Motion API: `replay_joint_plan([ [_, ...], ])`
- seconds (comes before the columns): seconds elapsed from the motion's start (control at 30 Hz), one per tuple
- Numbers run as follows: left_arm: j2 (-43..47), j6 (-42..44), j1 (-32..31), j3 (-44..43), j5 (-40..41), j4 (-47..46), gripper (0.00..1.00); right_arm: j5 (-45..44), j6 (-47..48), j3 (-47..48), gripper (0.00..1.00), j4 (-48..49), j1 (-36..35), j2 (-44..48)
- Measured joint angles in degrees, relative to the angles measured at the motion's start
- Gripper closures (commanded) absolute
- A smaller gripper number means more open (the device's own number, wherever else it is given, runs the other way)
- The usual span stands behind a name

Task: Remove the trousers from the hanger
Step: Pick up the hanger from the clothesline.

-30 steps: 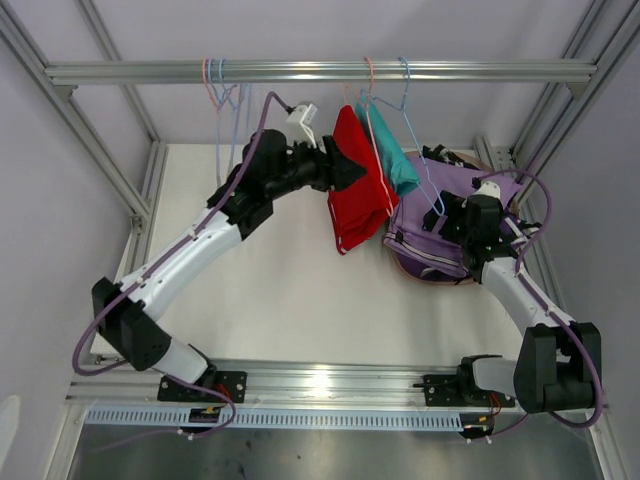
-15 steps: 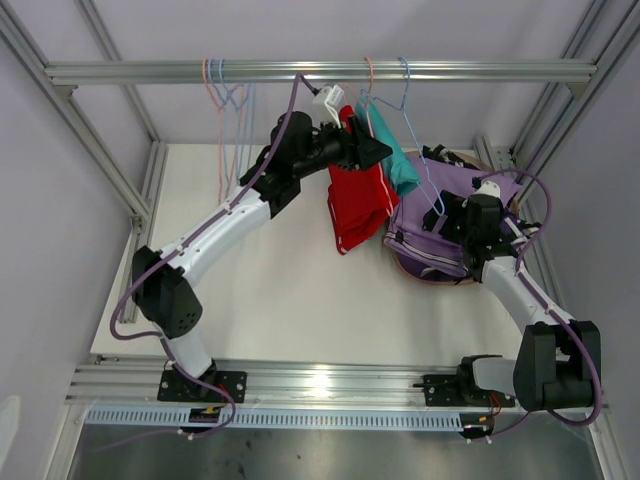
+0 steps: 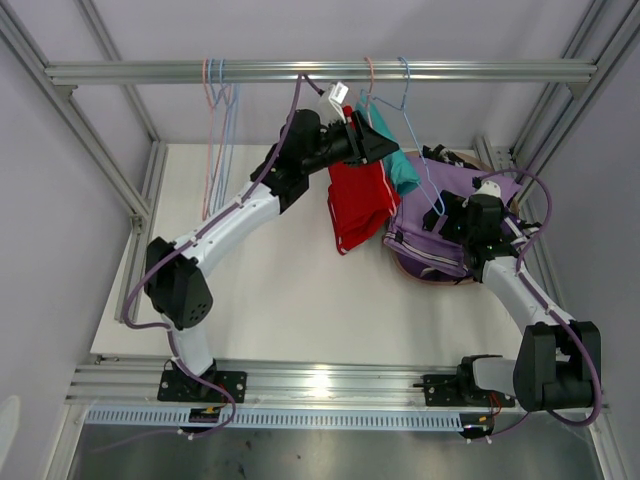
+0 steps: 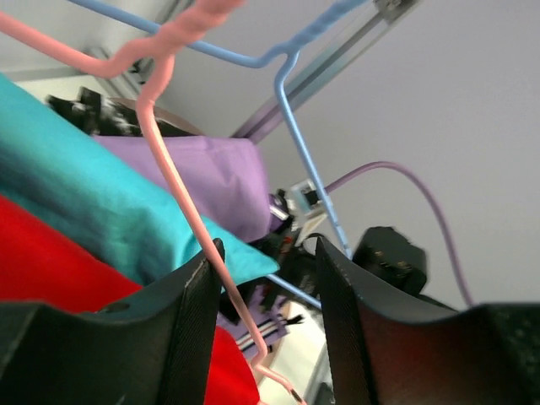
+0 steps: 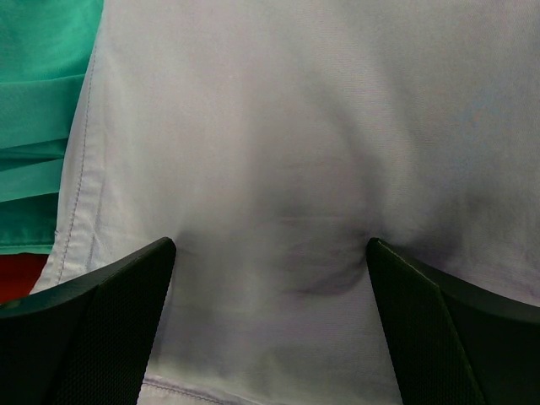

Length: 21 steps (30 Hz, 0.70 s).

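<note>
L arm (image 3: 235,220) is stretched up and fwd from its base, elbow bent at the near left, wrist held high. L gripper (image 3: 378,146) is pointed to the right, jaws parted approx. halfway. R arm (image 3: 520,290) is folded low, forearm angled fwd and inward. R gripper (image 3: 448,222) is aimed down-left, fingers (image 5: 93,337) spread fully wide.

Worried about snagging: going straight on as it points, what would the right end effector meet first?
Probably the lilac trousers, filling the view ahead of the open right end effector; distance unclear.
</note>
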<state>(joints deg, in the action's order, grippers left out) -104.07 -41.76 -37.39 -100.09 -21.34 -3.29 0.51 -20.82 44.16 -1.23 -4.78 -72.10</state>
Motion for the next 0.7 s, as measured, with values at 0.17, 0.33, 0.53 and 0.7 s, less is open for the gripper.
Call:
replay_joint_plan([
  [0.17,-1.53,-5.86,0.04,-0.68,-1.44,-2.14,0.6,0.24,0.0,0.0,0.01,-0.02,0.04,0.0],
  [0.33,-2.8,-10.03,0.07,-0.96,-2.58,-3.3,0.63,0.31,0.02,0.0,0.01,-0.11,0.04,0.09],
  [0.53,-2.82,-11.93,0.07,-0.98,-2.67,-2.78,0.75,0.44,0.07,0.0,0.01,-0.15,0.04,0.11],
  [0.7,-2.82,-12.41,0.02,-0.98,-2.08,-1.44,0.95,0.46,0.07,0.0,0.01,-0.15,0.04,0.11],
])
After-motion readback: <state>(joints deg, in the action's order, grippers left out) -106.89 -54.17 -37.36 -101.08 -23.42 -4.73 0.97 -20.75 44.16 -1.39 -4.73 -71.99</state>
